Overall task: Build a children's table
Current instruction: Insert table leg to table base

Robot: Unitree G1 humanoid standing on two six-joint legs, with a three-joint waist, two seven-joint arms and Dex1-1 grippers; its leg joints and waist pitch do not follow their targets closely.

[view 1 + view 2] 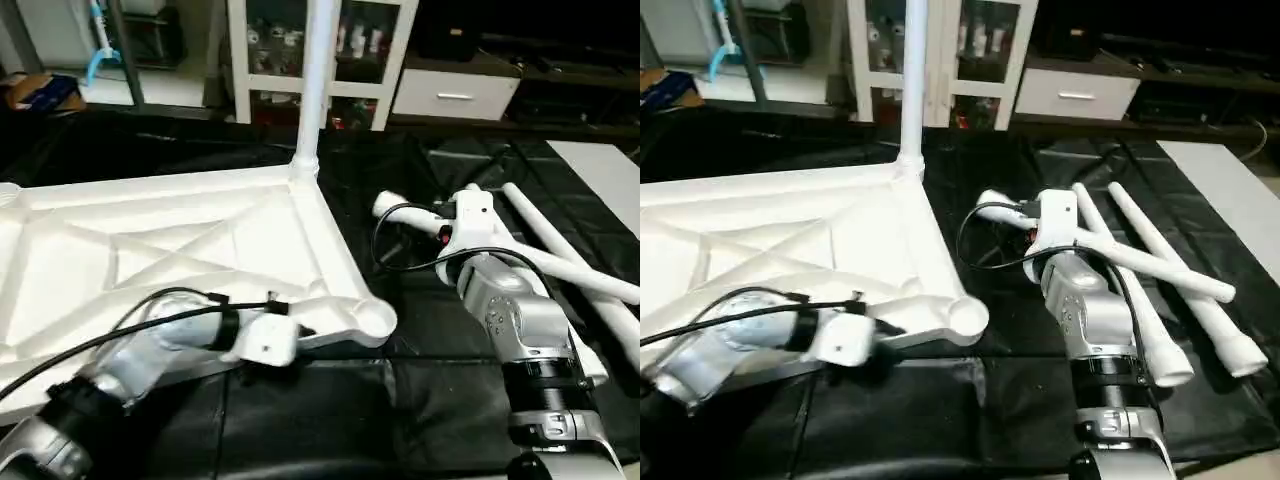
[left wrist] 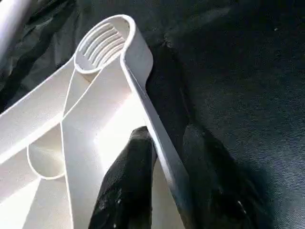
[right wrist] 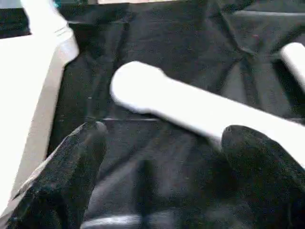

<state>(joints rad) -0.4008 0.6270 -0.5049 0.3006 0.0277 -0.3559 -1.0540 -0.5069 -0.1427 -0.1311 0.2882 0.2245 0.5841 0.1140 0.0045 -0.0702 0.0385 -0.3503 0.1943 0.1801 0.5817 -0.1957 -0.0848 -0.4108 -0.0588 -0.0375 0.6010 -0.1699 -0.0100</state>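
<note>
A Unitree G1 humanoid works over a black-draped worktop (image 1: 330,400) with a children's table part-built. On the left the white table top (image 1: 150,250) lies underside up, its X ribs showing. The left pincer (image 1: 300,332) pinches the top's near rim just beside the empty corner socket (image 1: 368,320); in the left wrist view one black finger (image 2: 126,186) sits inside the rim and the other outside, with the rim wall between them. At the far corner one leg (image 1: 315,80) stands upright in its socket, rising out of the frame.

Right of the top, the right pincer (image 3: 162,167) hangs spread wide above the cloth, its fingers either side of the rounded end of a loose leg (image 3: 190,107) and, as far as the wrist view lets one judge, not touching it. That leg lies slantwise across two more legs (image 1: 1180,260) lying on the cloth toward the robot's right.

The likely next step is to close on the loose leg and carry it to the empty near socket. The risks lie in the grip: the leg is smooth, tapered and long, so a hold taken at its very end could let it swing or slip free. A careless lift might also knock the neighbouring legs and set them rolling across the cloth. If the left pincer's pinch on the thin rim slackens, the top could shift and put the socket out of line.
</note>
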